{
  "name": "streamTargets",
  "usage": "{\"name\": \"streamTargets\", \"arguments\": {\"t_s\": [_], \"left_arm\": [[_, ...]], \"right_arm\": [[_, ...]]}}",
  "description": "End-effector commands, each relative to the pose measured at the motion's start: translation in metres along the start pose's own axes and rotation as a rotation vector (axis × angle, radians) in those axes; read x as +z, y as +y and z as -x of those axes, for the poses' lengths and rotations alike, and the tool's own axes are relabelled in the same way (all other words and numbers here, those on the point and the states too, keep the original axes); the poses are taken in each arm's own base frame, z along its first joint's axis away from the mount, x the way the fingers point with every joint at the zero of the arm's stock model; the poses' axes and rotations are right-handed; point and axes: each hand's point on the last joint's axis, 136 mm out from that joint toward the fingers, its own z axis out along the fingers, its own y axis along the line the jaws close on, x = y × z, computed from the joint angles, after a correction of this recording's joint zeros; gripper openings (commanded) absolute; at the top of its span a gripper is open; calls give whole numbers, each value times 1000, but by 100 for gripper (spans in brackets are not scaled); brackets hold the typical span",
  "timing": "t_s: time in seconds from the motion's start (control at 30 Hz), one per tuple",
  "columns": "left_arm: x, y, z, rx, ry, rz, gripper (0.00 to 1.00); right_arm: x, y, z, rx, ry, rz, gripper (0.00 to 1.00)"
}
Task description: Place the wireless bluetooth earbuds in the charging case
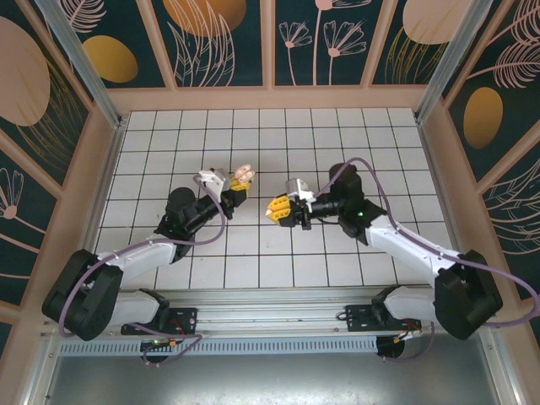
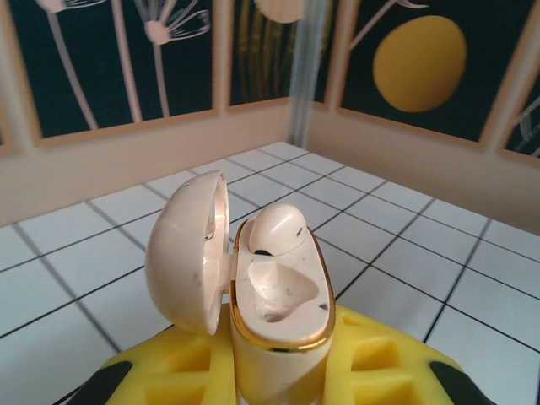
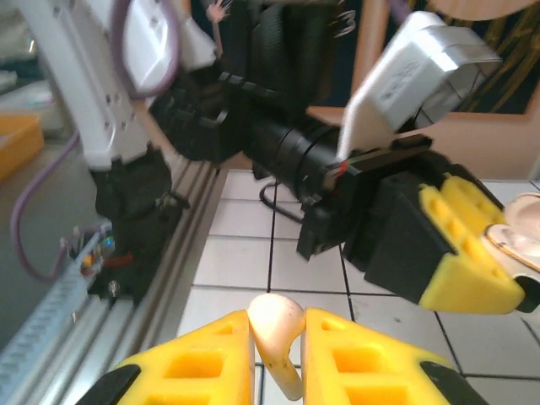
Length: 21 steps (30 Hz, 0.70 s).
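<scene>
White tiled table, black grid lines, floral panel walls around it. Left arm and right arm both reach to mid-table, with the wrists facing each other, near but apart.

Left gripper: yellow jaws pressed onto the lower body of the glossy cream-pink, gold-rimmed charging case, which is held off the table. Its rounded hinged lid is swung open to one side. The far socket holds the seated earbud, a tiny pale-pink curved plastic piece. The near socket is bare.

Right gripper: yellow jaws pinching the held earbud, same pale pink. Its rounded end sits at the fingertips and the narrower end runs back between them. From above it sits just beside the case, not touching.

Judged stage: one bud in, second one in the air, approach and seating not yet done.

What could go wrong:
- Both parts are held in the air, so a small misalignment puts the bud on the gold rim and it skids off onto the tiles.
- The open lid stands close to the sockets, and a wide yellow finger could clip it or knock it shut.
- The bud's orientation against the socket can't be judged, and a wrong angle means no seating.
- The bud is smooth and gripped by a small area, so pushing down may twist it or pop it out.
- The incoming finger could nudge the seated earbud loose.
</scene>
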Motion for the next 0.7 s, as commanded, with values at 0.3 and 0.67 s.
{"name": "streamTargets", "arguments": {"t_s": [0.3,0.67], "left_arm": [[11,-53,20,210,-130,-199,10],[20,-68,14,250,-107,-242,10]], "right_arm": [[-33,-30,51,233,-391,-272,20],[-22,-38,53,218,-423,-324,20]]}}
